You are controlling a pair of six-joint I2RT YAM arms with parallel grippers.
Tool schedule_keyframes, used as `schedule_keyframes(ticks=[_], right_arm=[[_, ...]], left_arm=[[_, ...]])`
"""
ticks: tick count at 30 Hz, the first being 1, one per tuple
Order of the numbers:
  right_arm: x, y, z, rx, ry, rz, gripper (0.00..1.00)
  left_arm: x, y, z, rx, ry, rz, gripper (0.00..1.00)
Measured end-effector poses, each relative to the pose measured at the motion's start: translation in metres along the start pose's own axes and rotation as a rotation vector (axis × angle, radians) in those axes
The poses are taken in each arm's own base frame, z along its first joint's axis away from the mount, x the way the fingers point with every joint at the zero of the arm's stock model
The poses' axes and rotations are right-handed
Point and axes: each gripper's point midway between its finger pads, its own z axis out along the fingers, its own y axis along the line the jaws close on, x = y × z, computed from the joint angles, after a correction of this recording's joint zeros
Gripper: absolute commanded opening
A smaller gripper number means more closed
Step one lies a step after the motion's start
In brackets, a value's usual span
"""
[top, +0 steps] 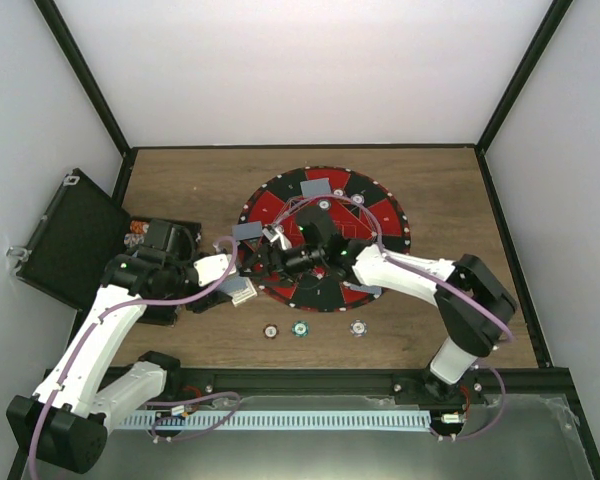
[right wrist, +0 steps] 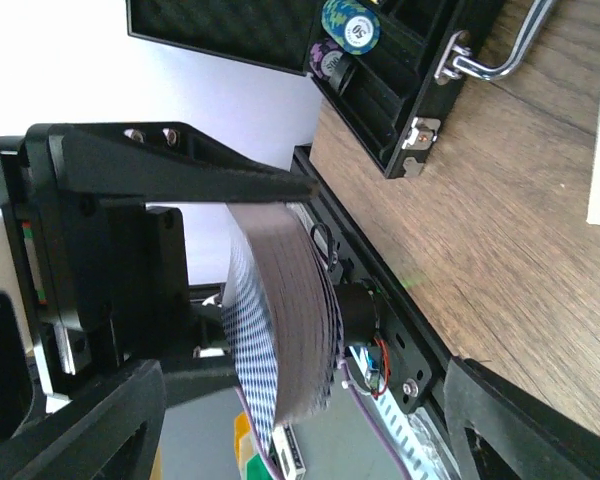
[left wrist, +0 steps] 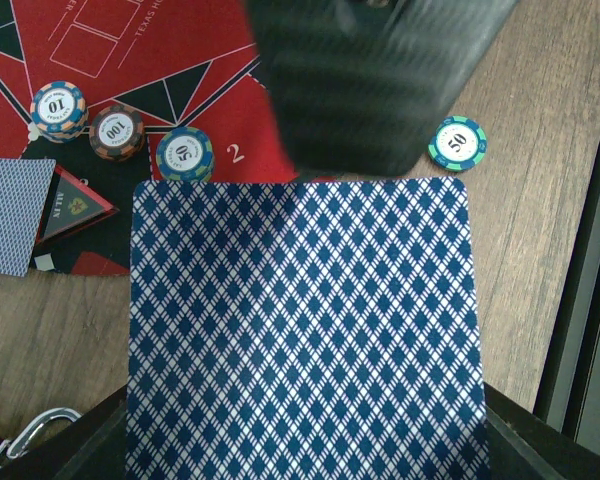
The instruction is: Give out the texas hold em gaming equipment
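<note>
My left gripper is shut on a thick deck of blue-diamond-backed playing cards, held just off the near left rim of the round red-and-black mat. Seen edge-on in the right wrist view, the deck bows under a black left finger. My right gripper is open, its fingers standing wide on either side of the deck's end without touching it. Single cards lie on the mat. Chips marked 10, 100 and 50 sit on the mat's edge; a green 50 chip lies on the wood.
The open black case stands at the left with chips in it. Three chips lie in a row on the wood near the front rail. The right arm stretches across the mat's near side.
</note>
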Motion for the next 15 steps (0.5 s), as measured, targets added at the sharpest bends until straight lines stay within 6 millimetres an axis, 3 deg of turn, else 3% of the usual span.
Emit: schedule_keyframes(ticks=[15], right_arm=[[-0.005,0.009,0.053,-0.071,0.114,-0.006,0.56]], left_arm=[[0.0,0.0,0.0,-0.001,0.0,0.0,0.04]])
